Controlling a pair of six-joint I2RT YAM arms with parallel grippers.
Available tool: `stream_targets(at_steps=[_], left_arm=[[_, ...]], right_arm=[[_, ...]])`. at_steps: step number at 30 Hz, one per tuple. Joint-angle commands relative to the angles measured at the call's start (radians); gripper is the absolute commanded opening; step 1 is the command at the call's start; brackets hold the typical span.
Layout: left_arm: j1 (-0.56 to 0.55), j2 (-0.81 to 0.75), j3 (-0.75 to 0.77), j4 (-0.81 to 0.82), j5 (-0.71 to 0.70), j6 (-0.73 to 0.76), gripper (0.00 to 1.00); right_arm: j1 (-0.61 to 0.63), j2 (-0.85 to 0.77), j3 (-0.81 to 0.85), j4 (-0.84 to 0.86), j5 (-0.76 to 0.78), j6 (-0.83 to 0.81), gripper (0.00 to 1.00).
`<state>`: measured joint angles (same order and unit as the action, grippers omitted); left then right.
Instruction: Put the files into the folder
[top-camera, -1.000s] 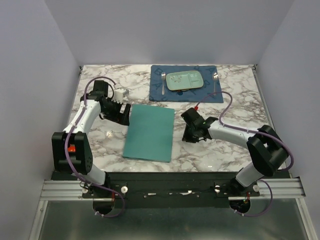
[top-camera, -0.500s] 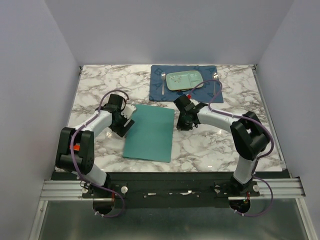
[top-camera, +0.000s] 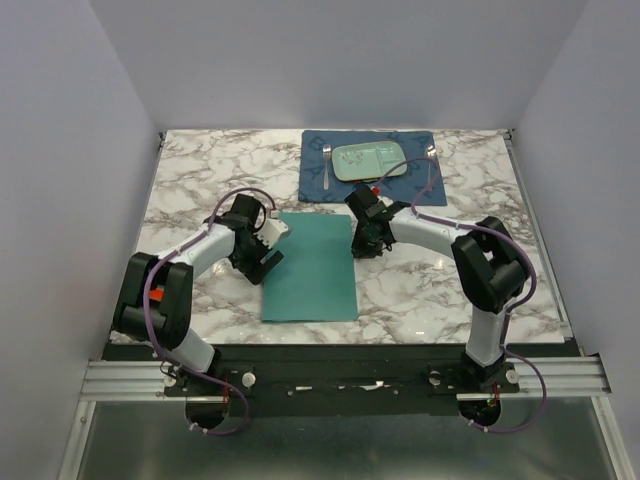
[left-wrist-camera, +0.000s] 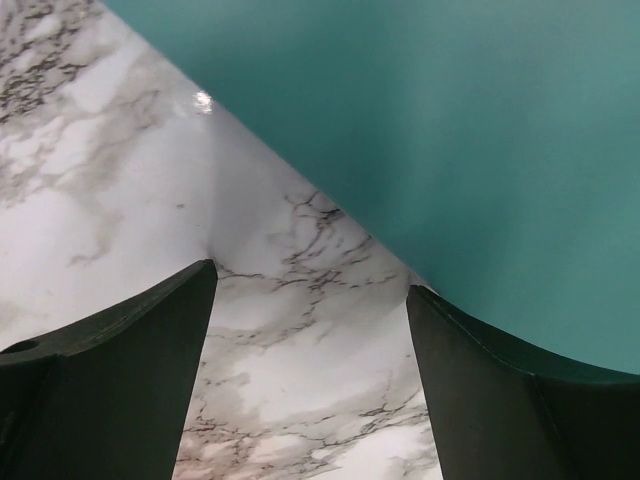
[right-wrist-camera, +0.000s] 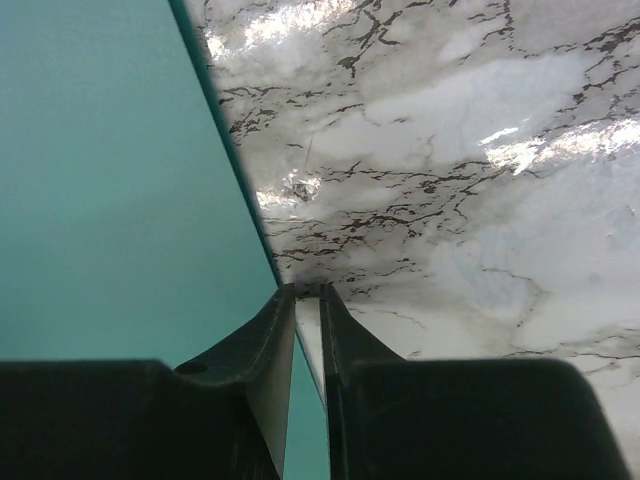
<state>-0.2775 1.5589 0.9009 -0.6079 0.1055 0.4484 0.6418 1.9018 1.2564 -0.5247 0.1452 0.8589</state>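
The teal folder (top-camera: 310, 265) lies closed and flat on the marble table (top-camera: 190, 200), near the middle. My left gripper (top-camera: 266, 252) is open at the folder's left edge. In the left wrist view (left-wrist-camera: 310, 290) its fingers stand over bare marble with the folder (left-wrist-camera: 480, 130) just beyond the right finger. My right gripper (top-camera: 358, 244) is at the folder's right edge, towards the far corner. In the right wrist view (right-wrist-camera: 308, 290) its jaws are nearly closed, with the folder's (right-wrist-camera: 100, 200) edge running into the gap between them. No white printed sheets show.
A dark blue placemat (top-camera: 420, 190) lies at the back with a pale green plate (top-camera: 368, 160), a fork (top-camera: 327, 165) and a spoon (top-camera: 430, 165) on it. Grey walls close in the table on three sides.
Both grippers have moved in to the folder's edges. The folder has turned from tilted to nearly square with the table and shifted slightly right.
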Motion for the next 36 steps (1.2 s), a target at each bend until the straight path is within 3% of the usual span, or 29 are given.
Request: stream_targets(at_steps=[1, 9, 14, 20, 24, 36], left_arm=[[-0.026, -0.037, -0.008, -0.047, 0.082, -0.008, 0.91], [-0.028, -0.045, 0.019, -0.049, 0.059, -0.019, 0.92], [-0.020, -0.141, 0.081, -0.099, 0.025, -0.053, 0.99], [0.018, -0.292, 0.161, -0.191, 0.117, -0.118, 0.99], [0.032, -0.342, 0.173, -0.220, 0.143, -0.166, 0.99], [0.073, -0.461, 0.067, -0.184, 0.132, -0.211, 0.99]], right_arm=[[-0.007, 0.010, -0.023, -0.015, -0.007, -0.003, 0.24], [-0.007, -0.085, -0.098, 0.012, 0.019, 0.020, 0.22], [-0.005, -0.225, -0.114, 0.011, 0.056, -0.069, 0.45], [0.036, -0.440, -0.179, 0.058, 0.024, -0.192, 0.66], [0.084, -0.524, -0.218, 0.061, -0.038, -0.222, 0.70], [0.236, -0.721, -0.413, 0.158, -0.021, -0.186, 0.78]])
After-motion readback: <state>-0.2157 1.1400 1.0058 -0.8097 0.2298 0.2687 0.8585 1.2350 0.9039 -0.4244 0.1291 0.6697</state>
